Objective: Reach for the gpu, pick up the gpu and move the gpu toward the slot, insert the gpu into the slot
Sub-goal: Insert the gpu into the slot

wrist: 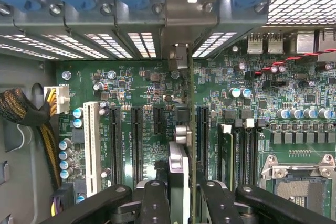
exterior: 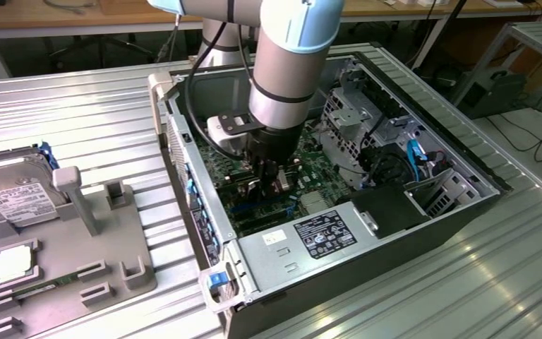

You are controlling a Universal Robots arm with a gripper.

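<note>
Looking through the wrist camera, I saw the gripper (wrist: 186, 200) closed on the gpu (wrist: 192, 129), with one black finger on each side of the card. The card stood edge-on over the green motherboard (wrist: 152, 85), and its silver bracket (wrist: 181, 22) was close to the rear openings of the case. A long black slot (wrist: 202, 129) ran just beside the card's edge. I could not tell whether the card touched it or sat in it. A white slot (wrist: 92, 148) and more black slots lay on the other side of the card. A memory stick (wrist: 226, 153) stood beyond the slot, and past it was the CPU socket (wrist: 302, 184).

Taking the exterior view as a clock face with the gripper at its middle, I saw the arm (exterior: 285, 63) come down from 12 o'clock into the open computer case (exterior: 459, 152). The gripper was low inside the case, just above the board. The power supply (exterior: 323, 233) with its label lay at about 5 o'clock, near the gripper. At about 9 o'clock, well apart from the case, a hard drive (exterior: 12, 194) rested at the edge of a gray holder (exterior: 92, 247). The holder itself stood at about 8 o'clock on the metal table (exterior: 82, 116).
</note>
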